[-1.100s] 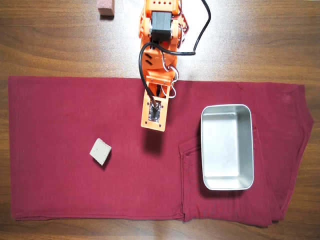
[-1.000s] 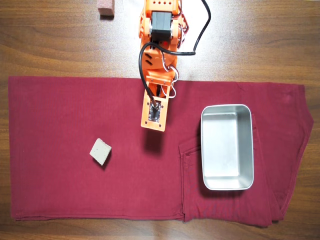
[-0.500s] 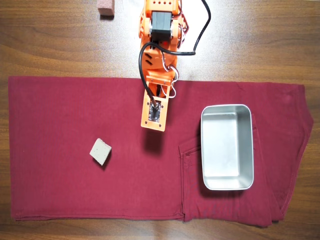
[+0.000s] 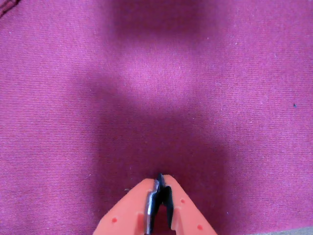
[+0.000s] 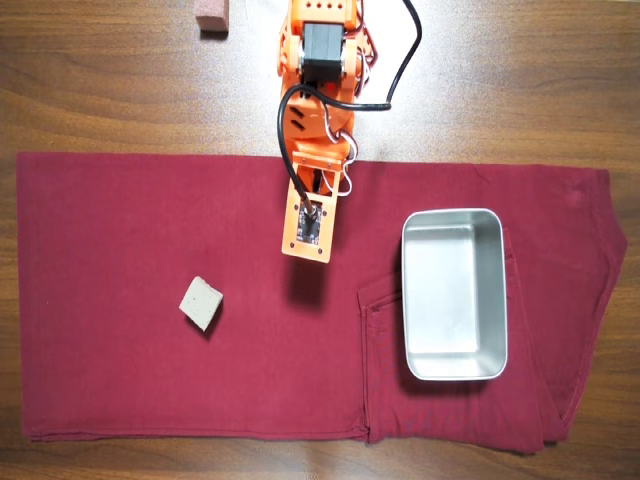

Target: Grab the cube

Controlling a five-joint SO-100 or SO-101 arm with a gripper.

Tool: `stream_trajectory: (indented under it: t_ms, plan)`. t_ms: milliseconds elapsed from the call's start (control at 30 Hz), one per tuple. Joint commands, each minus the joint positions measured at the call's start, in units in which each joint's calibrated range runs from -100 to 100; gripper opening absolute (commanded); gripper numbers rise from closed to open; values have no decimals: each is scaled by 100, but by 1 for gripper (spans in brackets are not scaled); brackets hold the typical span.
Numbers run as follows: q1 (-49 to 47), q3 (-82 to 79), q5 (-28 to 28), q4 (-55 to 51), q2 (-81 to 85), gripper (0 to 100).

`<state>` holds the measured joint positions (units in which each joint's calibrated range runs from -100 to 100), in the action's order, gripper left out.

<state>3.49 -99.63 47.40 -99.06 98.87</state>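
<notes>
The orange arm (image 5: pixel 315 120) reaches down from the top edge of the overhead view, over a dark red cloth (image 5: pixel 120 220) spread across the wooden desk (image 5: pixel 100 90). In the wrist view the gripper (image 4: pixel 159 182) pokes in from the bottom edge, its two orange fingers pressed tip to tip, clenched on nothing, with only red fabric and its own shadow ahead. The cube (image 5: pixel 202 303), small and beige-grey, sits on the cloth, turned at an angle. In the overhead view it lies below and to the left of the arm's end, well apart from it, and it does not appear in the wrist view at all. On the right of the cloth rests a metal tray (image 5: pixel 412 300). A reddish-brown block (image 5: pixel 211 15) sits on bare wood at the top edge.
</notes>
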Motion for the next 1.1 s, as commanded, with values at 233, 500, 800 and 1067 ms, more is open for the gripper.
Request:
stream_trajectory:
  t_ms: [233,500,800,1067]
  plan:
    - [73,-37,10,-94,-47,0]
    - [1187,1247,205,2147,-2044,9]
    - [2482,6936,381,1501,-7362,36]
    - [3394,9840,493,1197,-10433,38]
